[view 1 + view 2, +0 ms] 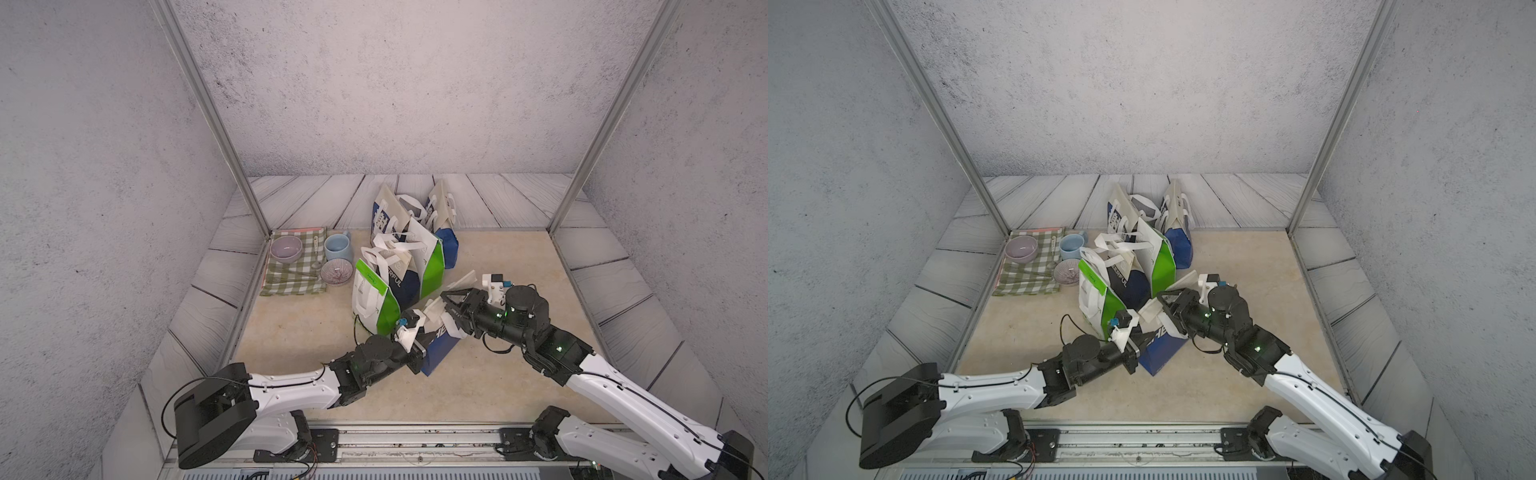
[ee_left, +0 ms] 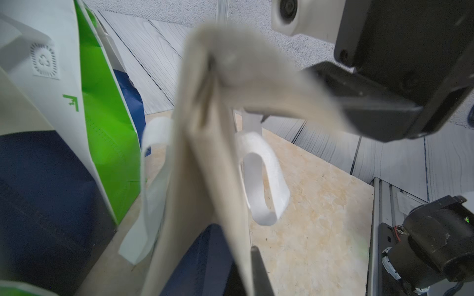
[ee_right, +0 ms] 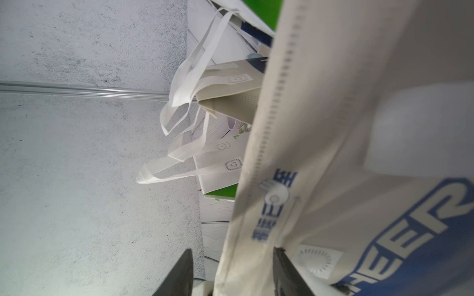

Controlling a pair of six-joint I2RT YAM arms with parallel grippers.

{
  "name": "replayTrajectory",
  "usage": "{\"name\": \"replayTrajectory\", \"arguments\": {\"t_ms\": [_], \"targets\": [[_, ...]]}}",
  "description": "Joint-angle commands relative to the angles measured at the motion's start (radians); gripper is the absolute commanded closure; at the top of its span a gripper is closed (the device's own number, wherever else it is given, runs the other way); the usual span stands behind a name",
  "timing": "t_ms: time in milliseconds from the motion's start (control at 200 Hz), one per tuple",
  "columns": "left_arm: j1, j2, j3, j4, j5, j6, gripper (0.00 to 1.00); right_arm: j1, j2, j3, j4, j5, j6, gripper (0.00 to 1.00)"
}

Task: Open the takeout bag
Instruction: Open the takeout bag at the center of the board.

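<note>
Left wrist view is showing me the takeout bag (image 2: 200, 179) hanging close in front of the lens. Its two cream upper panels are lying flat against each other, so I am judging the mouth as not yet opened. The left tool (image 1: 424, 336) is pinching shut on that cream top edge and holding the bag tilted. In both top views the blue lower corner is resting on the counter (image 1: 498, 395), between the two arms and just in front of the standing green-and-white bags (image 1: 374, 299).

The right tool (image 3: 232, 249) is standing with its jaws apart, the bag's stitched side edge running between them. It is not clamping anything that I can make out. From above, the same tool (image 1: 444, 301) is sitting right at the bag's top, opposite the left one.

So I am reading this as partway. One side is secured. The second hold and the pulling apart of the panels are what is left.

The bag itself is looking like soft non-woven cloth, cream above and blue below, with large white lettering across the blue. Its white handle loops (image 2: 264, 179) are dangling loose on either side, and the upper part is creasing where it is pinched. I am expecting it to flex and fold rather than hold its shape.
</note>
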Motion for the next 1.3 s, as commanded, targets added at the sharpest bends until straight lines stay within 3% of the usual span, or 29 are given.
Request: {"name": "replayTrajectory", "arguments": {"t_ms": [0, 255, 510, 771, 1071, 1291], "targets": [[-0.007, -0.008, -0.013, -0.017, 0.004, 0.007, 1.0, -0.027, -0.026, -0.027, 0.007, -0.016, 0.01, 0.49], [-0.007, -0.008, -0.014, -0.018, 0.005, 0.007, 1.0, -0.124, -0.024, -0.069, 0.031, -0.071, 0.004, 0.49], [-0.008, -0.005, -0.01, -0.021, 0.005, 0.008, 1.0, -0.136, 0.028, -0.024, 0.09, -0.126, 0.002, 0.53], [-0.008, 0.001, -0.009, -0.018, 0.009, 0.006, 1.0, -0.137, 0.049, 0.007, 0.112, -0.146, 0.013, 0.71], [-0.007, 0.006, -0.007, -0.019, 0.011, 0.008, 1.0, -0.136, 0.047, 0.03, 0.119, -0.154, 0.013, 1.0], [-0.007, 0.003, -0.01, -0.022, 0.009, 0.01, 1.0, -0.136, 0.054, 0.031, 0.145, -0.161, 0.009, 1.0]]}}
